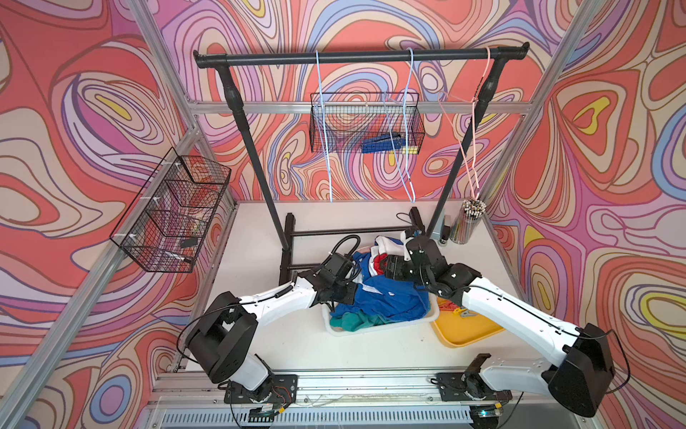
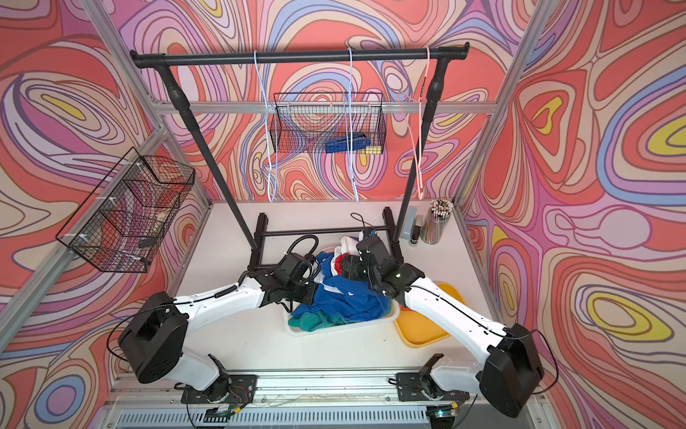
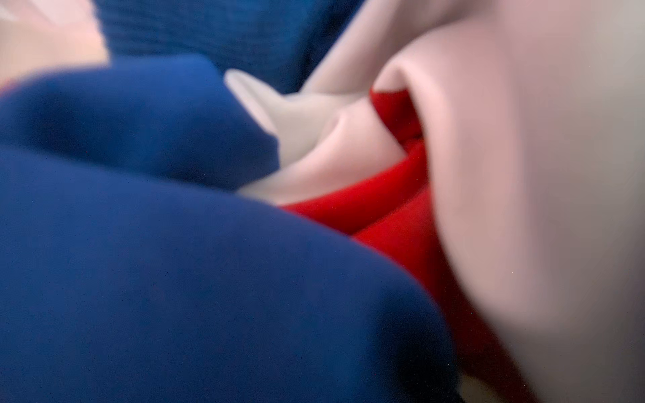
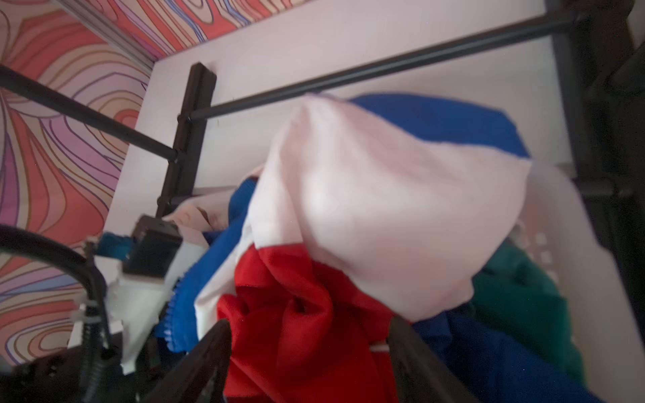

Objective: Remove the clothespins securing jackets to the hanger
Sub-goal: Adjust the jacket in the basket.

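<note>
The jackets lie piled in a white basket (image 1: 432, 316) on the table, with none on a hanger. On top is the blue-red-white jacket (image 1: 389, 297) (image 4: 384, 209), and a teal jacket (image 1: 352, 321) (image 4: 523, 289) lies under it. My left gripper (image 1: 352, 293) is buried in the blue, white and red fabric (image 3: 139, 244), which fills the left wrist view and hides its fingers. My right gripper (image 4: 309, 328) stands open over the pile, with a red fold between its spread fingers. Small clothespins (image 1: 464, 311), red, yellow and grey, lie on the yellow tray (image 1: 467, 330), partly hidden by the right arm.
The black rail (image 1: 360, 57) carries two bare light-blue hangers (image 1: 323, 130) (image 1: 406, 130) and a pink hanger (image 1: 471, 148). Its base bars (image 4: 349, 73) run just behind the basket. Wire baskets (image 1: 365, 122) (image 1: 170, 211) hang on the walls. A pencil cup (image 1: 469, 219) stands back right.
</note>
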Available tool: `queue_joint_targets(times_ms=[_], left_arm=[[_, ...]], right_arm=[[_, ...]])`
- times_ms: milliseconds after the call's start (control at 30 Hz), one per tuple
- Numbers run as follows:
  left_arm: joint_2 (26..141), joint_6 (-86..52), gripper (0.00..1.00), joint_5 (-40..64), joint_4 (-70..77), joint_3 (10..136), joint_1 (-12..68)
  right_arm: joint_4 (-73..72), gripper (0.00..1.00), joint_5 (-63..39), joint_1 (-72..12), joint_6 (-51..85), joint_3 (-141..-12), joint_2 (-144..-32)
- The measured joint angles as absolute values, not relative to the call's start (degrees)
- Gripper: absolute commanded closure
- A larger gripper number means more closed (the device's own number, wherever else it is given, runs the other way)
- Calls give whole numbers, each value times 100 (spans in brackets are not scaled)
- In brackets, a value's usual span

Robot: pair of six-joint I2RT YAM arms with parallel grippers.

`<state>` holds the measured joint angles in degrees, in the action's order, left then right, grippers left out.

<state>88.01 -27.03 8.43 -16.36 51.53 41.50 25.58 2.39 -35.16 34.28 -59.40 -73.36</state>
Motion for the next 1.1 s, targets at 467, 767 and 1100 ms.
queue_joint_targets(times_ms=[467, 767, 1100], left_arm=[[8772, -2703, 100, 768, -1555, 5107, 4169], [8739, -2722, 100, 705, -1505, 5063, 4182], [8746, -2781, 100, 633, -1474, 5057, 4202]], right_arm=[[2458, 54, -698, -2447, 2862, -7207, -8678], [2005, 70, -613, -2536, 2869, -6324, -9054], [1302, 70, -202, -2954, 3098, -5413, -8796]])
